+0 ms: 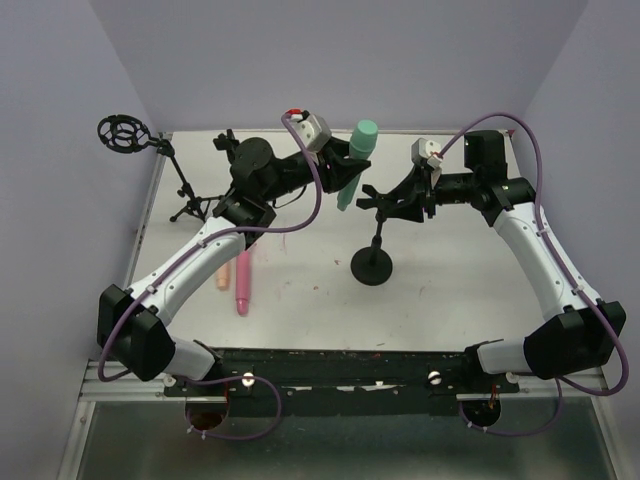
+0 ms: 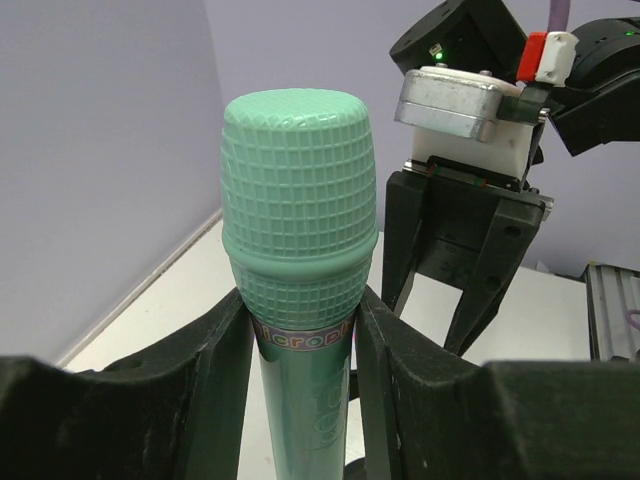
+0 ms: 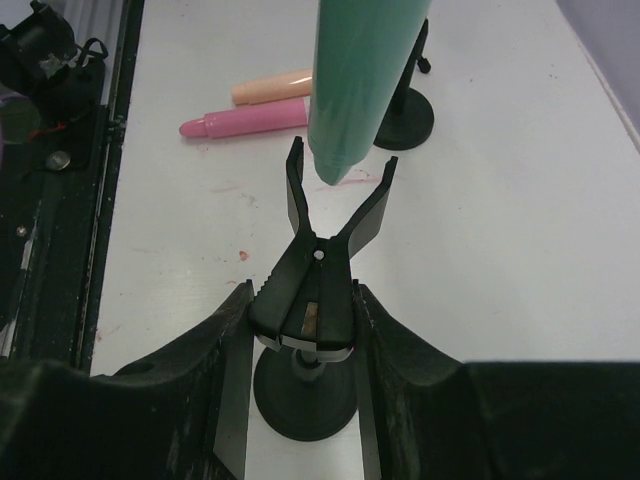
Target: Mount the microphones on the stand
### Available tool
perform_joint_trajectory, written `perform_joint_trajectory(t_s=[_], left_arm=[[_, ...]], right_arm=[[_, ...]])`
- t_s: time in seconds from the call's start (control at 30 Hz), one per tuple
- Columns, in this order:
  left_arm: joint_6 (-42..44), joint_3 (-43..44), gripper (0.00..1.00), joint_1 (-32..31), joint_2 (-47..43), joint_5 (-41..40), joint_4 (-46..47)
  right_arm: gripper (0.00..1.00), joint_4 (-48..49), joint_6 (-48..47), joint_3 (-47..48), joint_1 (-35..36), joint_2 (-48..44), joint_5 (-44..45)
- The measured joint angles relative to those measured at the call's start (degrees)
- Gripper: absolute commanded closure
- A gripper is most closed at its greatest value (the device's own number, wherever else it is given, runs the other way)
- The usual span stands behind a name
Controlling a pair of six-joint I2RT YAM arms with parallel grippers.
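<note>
Left gripper (image 2: 303, 350) clamps the mint green microphone (image 2: 298, 200) just below its head, the microphone's tail end hanging just in front of the prongs of the stand clip (image 3: 335, 205). Narrowly set, the right gripper (image 3: 303, 320) pinches that clip's body. Pink microphone (image 3: 250, 118) and peach microphone (image 3: 270, 87) lie side by side on the table (image 3: 500, 250).

Bright, diffuse light from above falls evenly across the white table (image 1: 450, 290) — shadows faint and soft, all three views sharp, dimmer only beyond the table's near edge.
</note>
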Motion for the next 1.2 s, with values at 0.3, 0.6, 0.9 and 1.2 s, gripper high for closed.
perform_joint_trajectory(t_s=[0.3, 0.6, 0.9, 1.2], left_arm=[[-4.0, -2.67, 1.0, -0.22, 2.54, 0.87, 5.79], [-8.44, -8.83, 1.0, -1.64, 2.75, 0.2, 14.32], [-11.91, -12.96, 1.0, -3.06, 4.11, -3.91, 24.83], [-13.46, -18.62, 1.0, -3.32, 3.78, -6.71, 32.7]], right_arm=[[0.82, 0.07, 0.28, -0.39, -0.02, -0.17, -0.74], [0.82, 1.53, 1.66, -1.29, -0.02, -0.37, -1.97], [0.83, 2.82, 3.65, -2.27, -0.02, -0.7, -2.82], [0.7, 5.55, 6.19, -3.85, -0.02, -1.51, -2.97]])
